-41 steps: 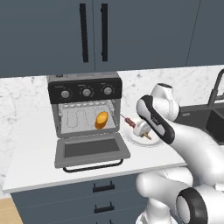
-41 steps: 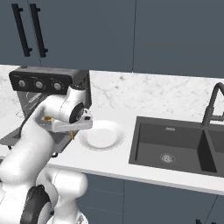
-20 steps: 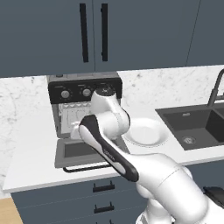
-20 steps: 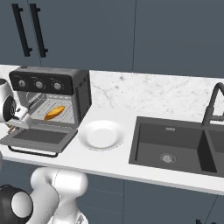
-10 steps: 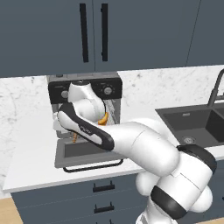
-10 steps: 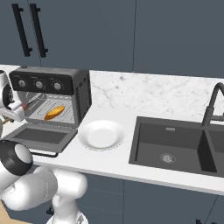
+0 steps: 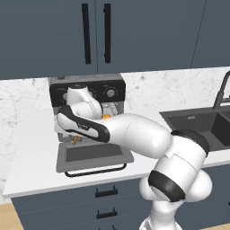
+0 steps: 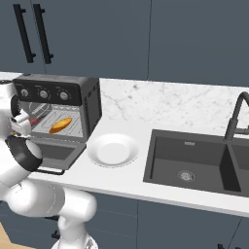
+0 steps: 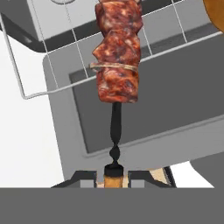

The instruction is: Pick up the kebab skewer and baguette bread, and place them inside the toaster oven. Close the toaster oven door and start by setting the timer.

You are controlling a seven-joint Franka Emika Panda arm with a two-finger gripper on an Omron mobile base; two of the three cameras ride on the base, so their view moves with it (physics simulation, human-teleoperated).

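Claw (image 9: 114, 176) pinches the kebab skewer (image 9: 118, 57) over the wire rack (image 9: 52, 65); right base view shows baguette bread (image 8: 61, 125) inside.

A white plate (image 8: 113, 150) is sitting on the marble counter (image 8: 146, 121), between nothing else and the dark sink (image 8: 194, 163).

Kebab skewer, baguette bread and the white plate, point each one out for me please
kebab skewer (image 9: 118, 65), hand view, on the red-brown meat chunks.
baguette bread (image 8: 61, 125), right base view, middle of the golden loaf inside the oven.
white plate (image 8: 113, 149), right base view, its bare centre on the counter.
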